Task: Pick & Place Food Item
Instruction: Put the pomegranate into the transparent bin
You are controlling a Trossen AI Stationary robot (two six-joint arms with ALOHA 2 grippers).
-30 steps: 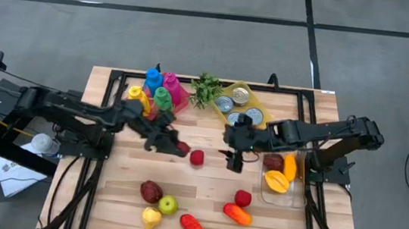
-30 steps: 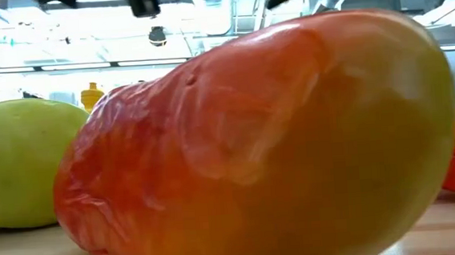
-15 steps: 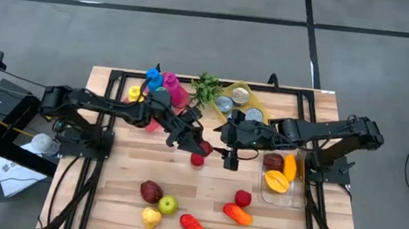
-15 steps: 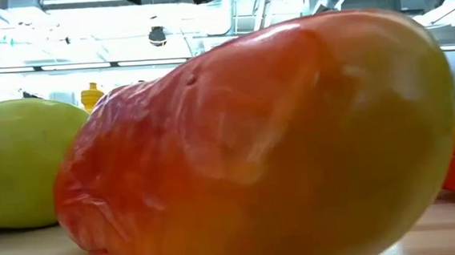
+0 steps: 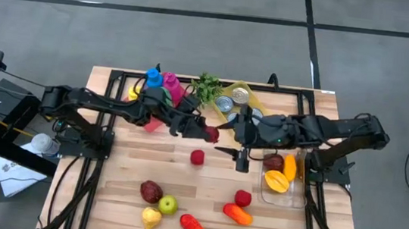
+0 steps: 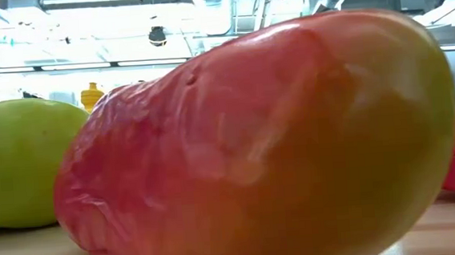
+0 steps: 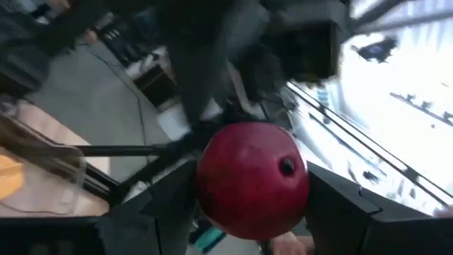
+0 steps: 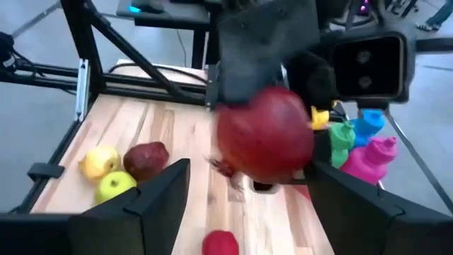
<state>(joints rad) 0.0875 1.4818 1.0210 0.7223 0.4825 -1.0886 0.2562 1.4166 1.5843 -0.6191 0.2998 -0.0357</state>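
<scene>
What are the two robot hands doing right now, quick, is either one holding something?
Left gripper: fingers closed on a dark red fruit, held above the table.
Right gripper: fingers open, holding nothing, facing that fruit.

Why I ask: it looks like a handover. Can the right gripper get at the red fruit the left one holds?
Probably yes. The left gripper holds the red fruit up off the table, and the right gripper is open right beside it with nothing between them.

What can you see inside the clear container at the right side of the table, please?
In the clear container: an orange-yellow fruit, a dark red fruit and an orange piece. The right arm covers its far end, so anything there is hidden.
</scene>
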